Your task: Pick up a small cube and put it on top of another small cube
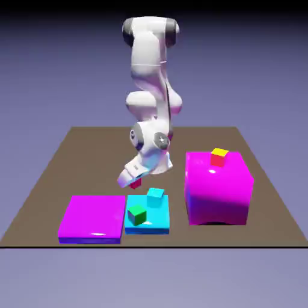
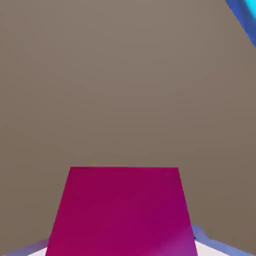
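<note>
The gripper (image 1: 135, 181) pinches a small red cube (image 2: 122, 210) just above the table (image 1: 54, 174), at ten o'clock from the cyan cube (image 1: 155, 197). It looks light, rigid and smooth; flat opposite faces suit gripping.

Four small cubes (image 1: 155, 197), three blocks (image 1: 218, 187)
</note>
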